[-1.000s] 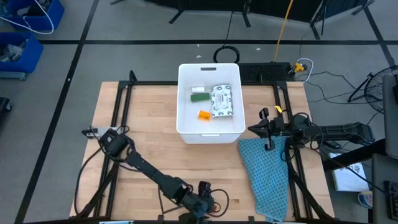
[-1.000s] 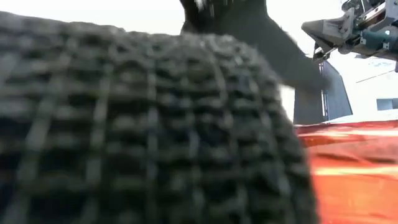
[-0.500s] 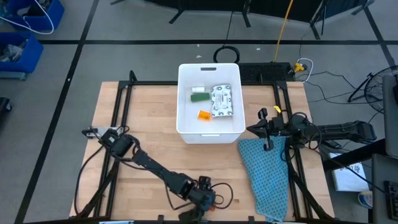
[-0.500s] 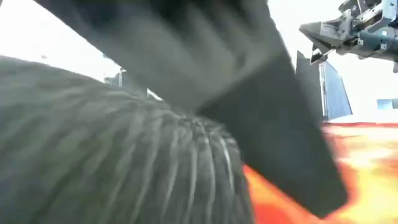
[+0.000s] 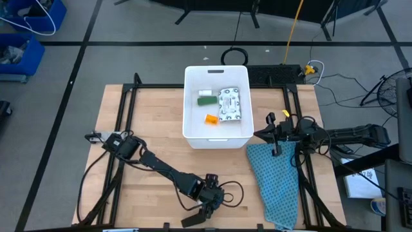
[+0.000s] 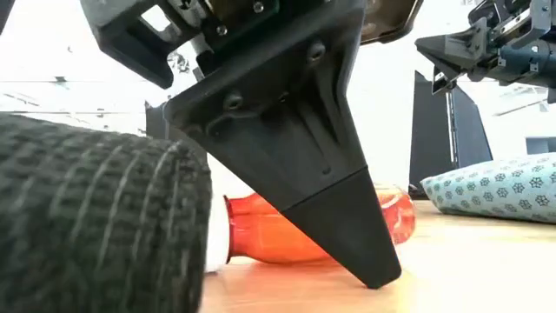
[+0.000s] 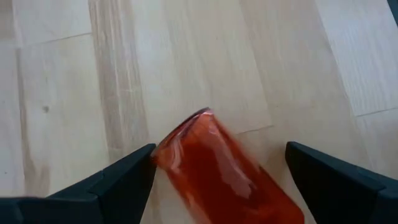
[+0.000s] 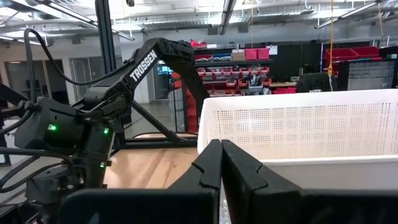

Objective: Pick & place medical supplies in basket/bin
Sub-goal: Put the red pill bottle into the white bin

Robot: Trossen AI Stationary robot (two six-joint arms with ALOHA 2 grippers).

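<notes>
My left fingers [image 7: 217, 180] are spread wide around the translucent orange-red plastic bottle [image 7: 227, 171], lying on its side on the wooden counter [image 5: 148, 129] at its near edge; my right fingers [image 5: 270, 135], pressed together, hover right of the large white plastic tub [image 5: 216, 138].

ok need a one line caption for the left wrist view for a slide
Left gripper open over the wooden table, its fingers straddling an orange-red bottle lying on its side.
</notes>
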